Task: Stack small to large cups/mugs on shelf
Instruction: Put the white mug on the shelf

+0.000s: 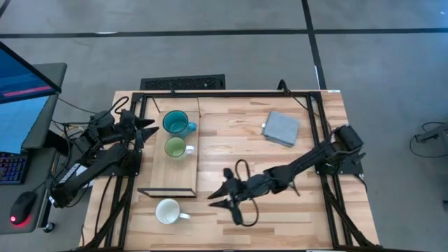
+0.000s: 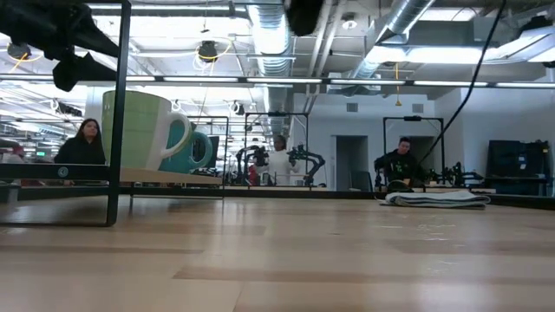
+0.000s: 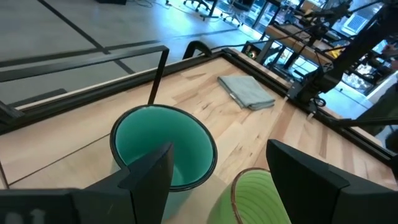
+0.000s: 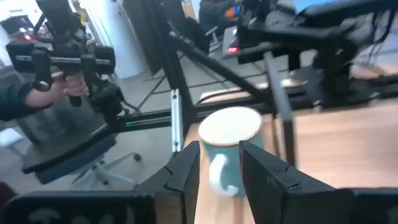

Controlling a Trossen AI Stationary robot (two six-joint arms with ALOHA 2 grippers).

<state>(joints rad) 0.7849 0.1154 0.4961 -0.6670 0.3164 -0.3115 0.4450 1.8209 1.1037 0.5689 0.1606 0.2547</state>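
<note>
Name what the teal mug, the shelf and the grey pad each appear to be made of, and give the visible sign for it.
Teal mug: probably glazed ceramic, with a smooth, even rim and wall.
Shelf: light wood, grain showing, in a thin black frame, likely metal.
Grey pad: soft cloth or felt, matte, edges sagging in the low view.

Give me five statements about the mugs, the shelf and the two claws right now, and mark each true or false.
1. The teal mug stands on the shelf. True.
2. The light green mug lies on the grey pad. False: it stands on the shelf beside the teal mug.
3. The white mug is on the shelf. False: it sits on the tabletop past the shelf's end.
4. The right claw is partly open, near the white mug. True.
5. The left claw grips the teal mug. False: it is open beside it.
</note>
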